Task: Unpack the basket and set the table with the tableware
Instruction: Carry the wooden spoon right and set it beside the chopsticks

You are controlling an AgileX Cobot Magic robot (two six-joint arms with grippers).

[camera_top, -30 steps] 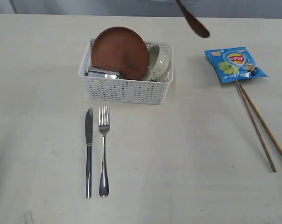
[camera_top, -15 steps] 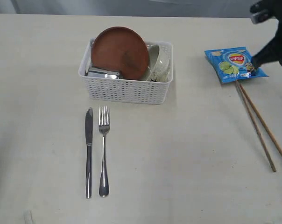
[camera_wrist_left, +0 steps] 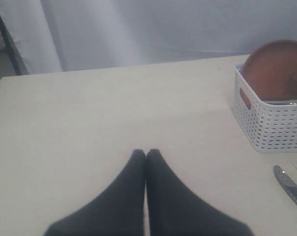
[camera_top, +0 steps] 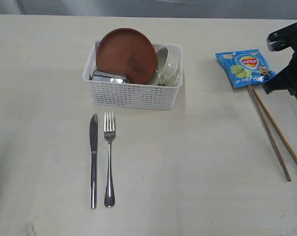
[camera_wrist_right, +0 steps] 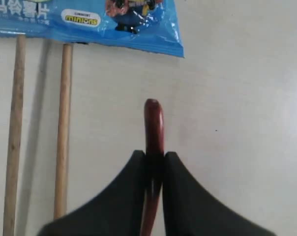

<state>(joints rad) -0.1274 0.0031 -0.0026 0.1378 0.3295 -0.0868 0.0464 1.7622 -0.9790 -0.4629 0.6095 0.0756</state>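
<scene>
On the near desk, knife and fork lie paired as a place setting. The right claw pinches the spoon beside the chopsticks, seemingly to lay it down; the left claw is pressed together, empty. Beyond, plate and bowl wait in the basket.

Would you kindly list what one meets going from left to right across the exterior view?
The knife, fork, bowl, blue chip bag; the basket, plate and chopsticks overlap these, so they are left out.
</scene>
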